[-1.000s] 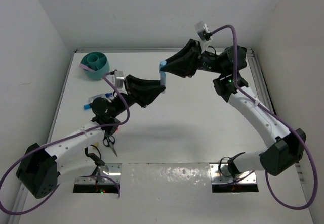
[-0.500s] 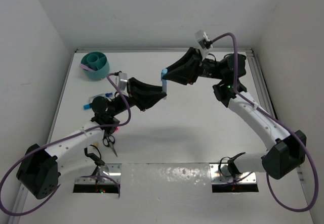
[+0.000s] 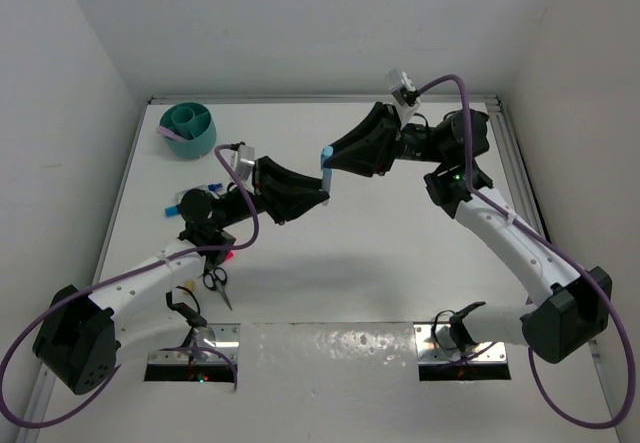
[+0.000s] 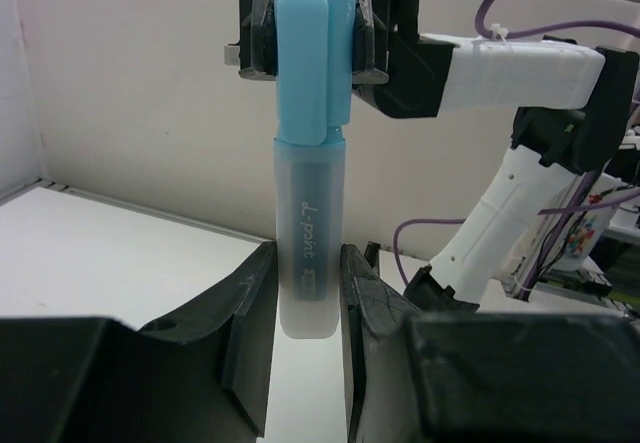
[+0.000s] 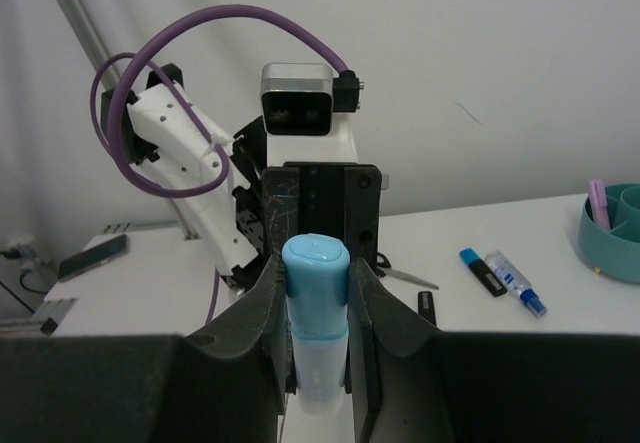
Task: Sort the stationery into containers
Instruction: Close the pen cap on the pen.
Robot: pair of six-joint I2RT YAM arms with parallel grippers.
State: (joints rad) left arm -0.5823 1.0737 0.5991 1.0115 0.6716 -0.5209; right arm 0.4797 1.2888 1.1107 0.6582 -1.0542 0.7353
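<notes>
A blue marker (image 4: 305, 223), likely light, stiff and slippery, is clamped at the barrel by the left gripper (image 4: 305, 298) and at the cap by the right gripper (image 5: 318, 298).

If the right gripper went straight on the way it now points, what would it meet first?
The left gripper, facing it just past the light-blue marker both clamp; the gap looks short, but depth is unclear.

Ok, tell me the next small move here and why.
Probably open the right gripper and back it off. It grips the light-blue marker by the cap while the left gripper grips the barrel. The teal cup sits far left, on the left arm's side, so the left looks better placed to carry it there.
</notes>
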